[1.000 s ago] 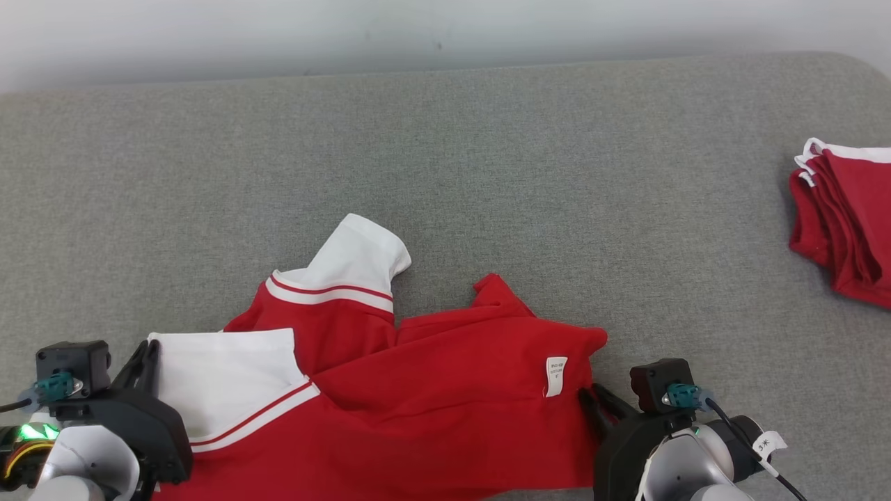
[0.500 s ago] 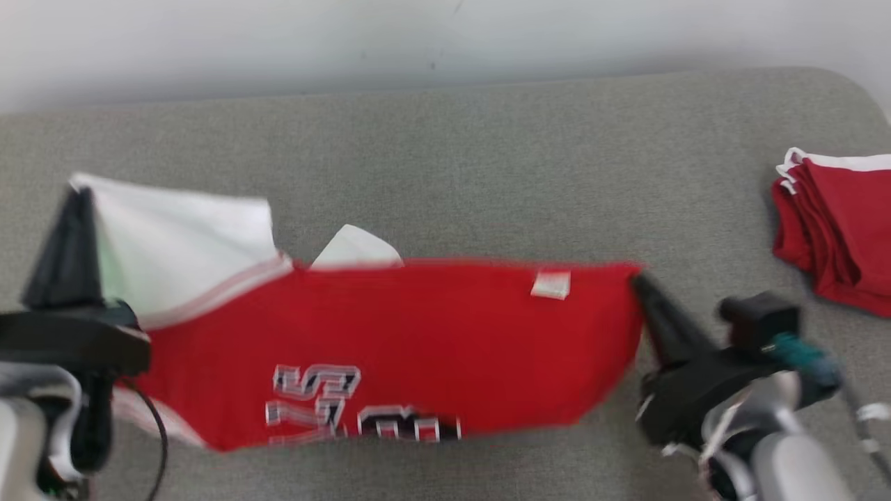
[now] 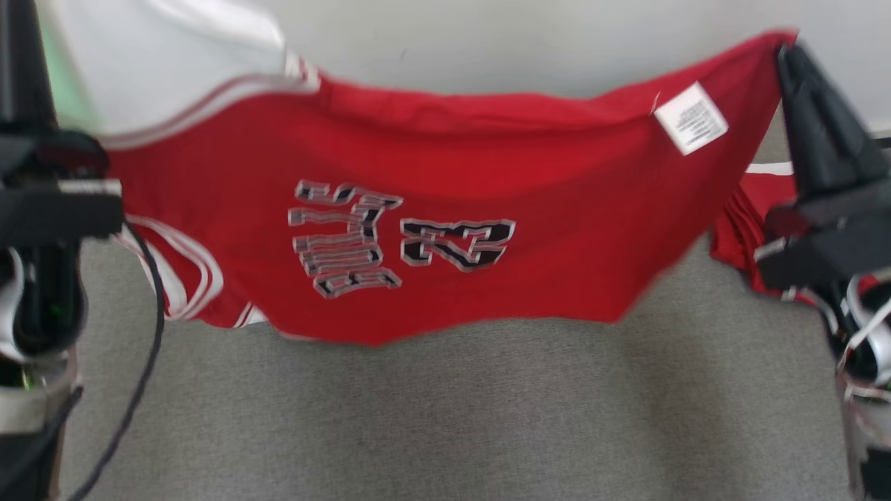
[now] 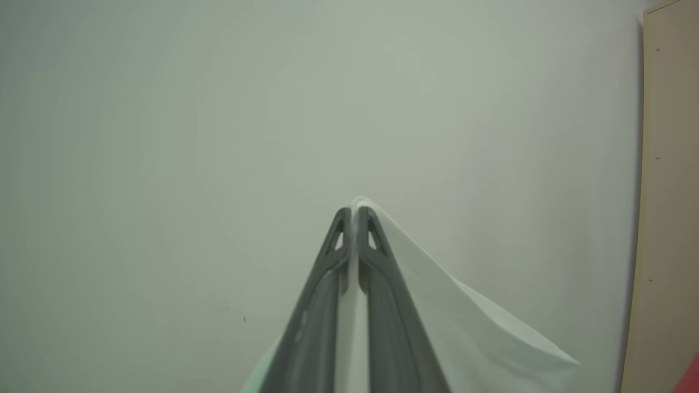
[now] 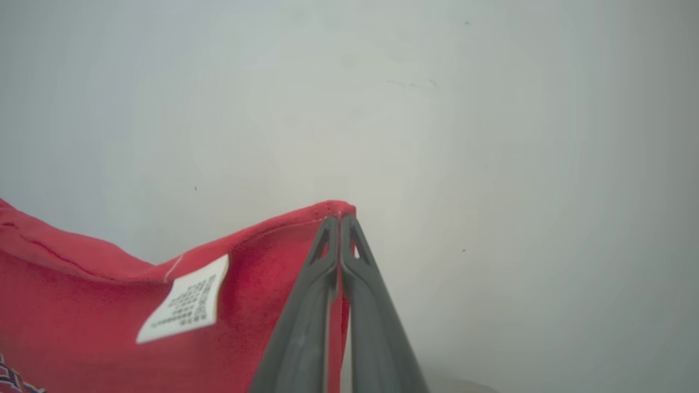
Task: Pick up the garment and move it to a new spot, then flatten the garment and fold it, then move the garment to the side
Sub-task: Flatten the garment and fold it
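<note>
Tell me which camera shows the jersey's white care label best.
Right wrist view: the label sits close and sharp on the garment, beside the right gripper. Head view has it smaller and blurred, upper right. Left wrist view gives the left gripper pinching the garment's white cloth.

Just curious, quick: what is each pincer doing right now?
Left pincer: closed, gripping the jersey by its white part.
Right pincer: closed, gripping its red corner.

Bare lab: grey table (image 3: 445, 417), blank wall (image 3: 487, 42)

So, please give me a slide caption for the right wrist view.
Right gripper shut on the corner of a red fabric garment with a white care label.
</note>
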